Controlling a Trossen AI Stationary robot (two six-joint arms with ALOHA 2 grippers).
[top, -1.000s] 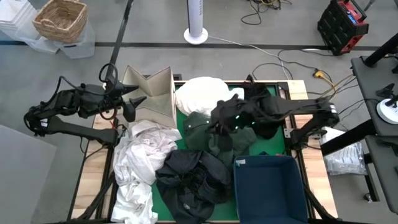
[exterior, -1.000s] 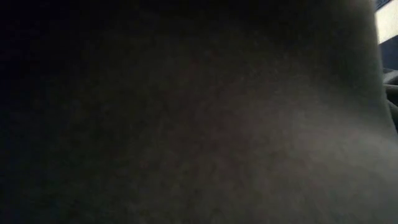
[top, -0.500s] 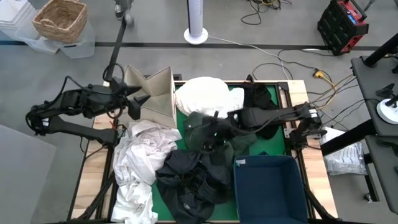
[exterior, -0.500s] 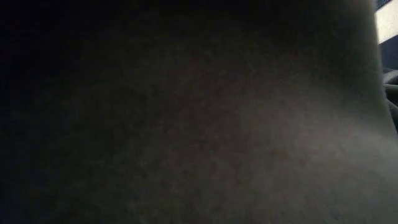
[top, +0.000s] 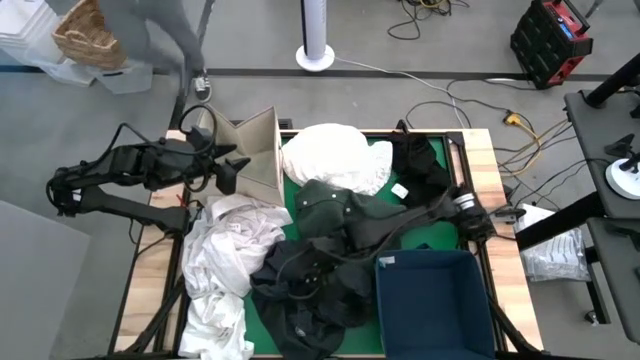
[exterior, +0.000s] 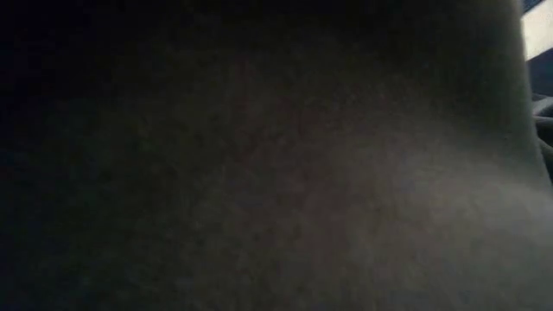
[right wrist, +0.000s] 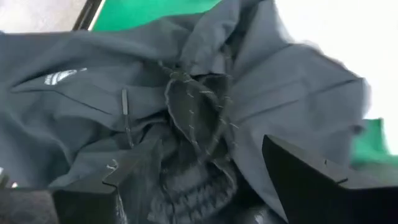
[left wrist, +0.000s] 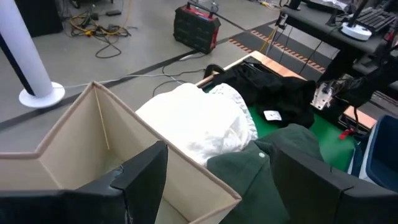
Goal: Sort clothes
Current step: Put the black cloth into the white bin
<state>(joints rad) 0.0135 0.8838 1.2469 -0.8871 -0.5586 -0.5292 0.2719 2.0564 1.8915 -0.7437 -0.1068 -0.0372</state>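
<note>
Low view: all dark, blocked by sth close to the lens, nothing readable.

Nearest edge of table, high view: navy bin [top: 434, 300] at the near right corner. Beside it, charcoal/black garment [top: 305, 290] heaped near-centre; white/off-white garment [top: 222, 255] bunched to its left, trailing off the near edge.

R gripper [top: 300, 277] is low over the charcoal heap, arm stretched in from the right across the dark green garment [top: 335, 215]. R wrist view: fingers [right wrist: 99, 186] spread wide apart, charcoal fabric [right wrist: 199, 112] puckered between them, not clamped on it. Green mat [right wrist: 143, 9] shows past the cloth.

Mid table: dark green garment lies centre, on the green mat [top: 430, 235], touching the charcoal heap on its near side.

Far side: white garment [top: 335, 155] mounded at far centre, just beside the beige cardboard box [top: 250, 150] at far left. Black garment [top: 420, 165] at far right, small white tag on it.

L gripper [top: 225, 172] hovers at the box's left side, fingers [left wrist: 146, 180] apart, holding nothing. L wrist view looks over the open box [left wrist: 74, 143] to the white garment [left wrist: 193, 121], green one [left wrist: 267, 168], black one [left wrist: 273, 90].

Beyond table: white fan pole [top: 317, 30], wicker basket [top: 85, 35], red-black case [top: 550, 40].
</note>
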